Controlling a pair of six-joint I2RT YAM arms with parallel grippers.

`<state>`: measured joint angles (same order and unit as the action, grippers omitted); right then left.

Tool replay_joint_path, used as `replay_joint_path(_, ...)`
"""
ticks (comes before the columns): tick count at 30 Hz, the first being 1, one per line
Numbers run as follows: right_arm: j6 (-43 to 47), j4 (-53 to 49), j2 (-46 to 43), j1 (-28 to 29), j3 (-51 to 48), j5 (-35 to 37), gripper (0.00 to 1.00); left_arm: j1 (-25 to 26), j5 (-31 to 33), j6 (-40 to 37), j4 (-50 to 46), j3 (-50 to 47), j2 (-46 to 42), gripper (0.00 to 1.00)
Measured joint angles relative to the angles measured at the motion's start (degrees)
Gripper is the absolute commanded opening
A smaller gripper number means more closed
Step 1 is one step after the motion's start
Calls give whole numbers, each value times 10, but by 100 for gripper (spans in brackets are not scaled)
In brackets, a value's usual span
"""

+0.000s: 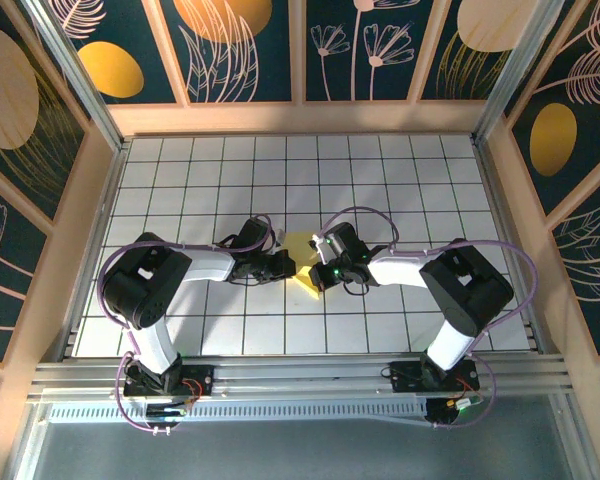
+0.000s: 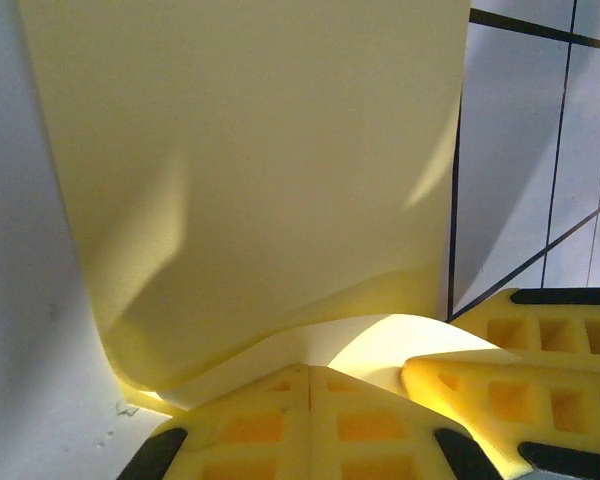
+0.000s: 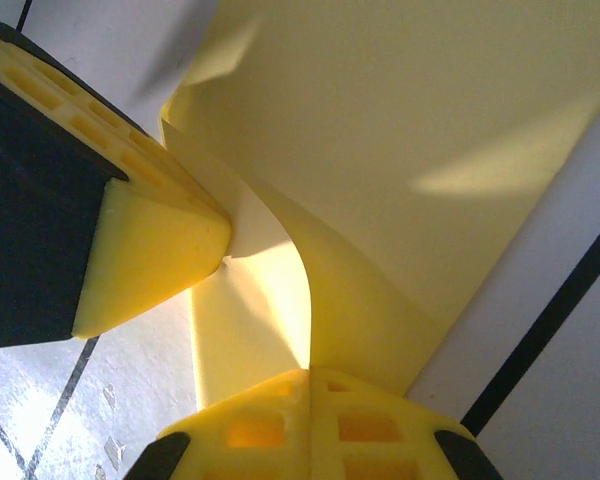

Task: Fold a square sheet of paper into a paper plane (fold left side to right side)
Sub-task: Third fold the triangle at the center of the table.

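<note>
L gripper (image 2: 310,375): jaws closed, pinching one edge of the square sheet of paper (image 1: 299,244). R gripper (image 3: 310,378): jaws closed too, clamped on the same sheet where it curls down into the tips. In top view the sheet sits at table centre, w/ L gripper at its 9 o'clock and R gripper at its 3 o'clock, tips nearly meeting.

Status (judged): fold 1, L side to R side, is in progress.
- Sheet is mostly flat on the table (image 1: 400,180), its gripped end bowed into a loose curl.
- No flat crease visible; edge alignment can't be confirmed.
- No pointed dart shape, so the paper plane is not formed. Creasing and all later folds remain; early stage.

Surroundings:
- Purple cables (image 1: 365,212) loop above the wrists, approx. 12 o'clock of the sheet.
- Dark wall panels (image 1: 265,70) w/ orange ovals enclose the table at 9, 12 and 3 o'clock.

Obstruction: the grippers crowd each other. A finger (image 3: 150,250) of the L gripper sits just beside the R tips, so clearance for laying the sheet over looks tight. Tear risk.
</note>
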<state>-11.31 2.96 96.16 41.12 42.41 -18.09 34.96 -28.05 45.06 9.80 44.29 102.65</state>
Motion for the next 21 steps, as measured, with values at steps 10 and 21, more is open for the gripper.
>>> replay_joint_path(10, -33, -11, -16, -19, 0, -22, 25, 0, 0, 0, -21, 13, 6, 0)
replay_joint_path(21, -64, -59, -118, -59, 0, -72, 15, 0, 0, 0, -24, 14, 6, 0)
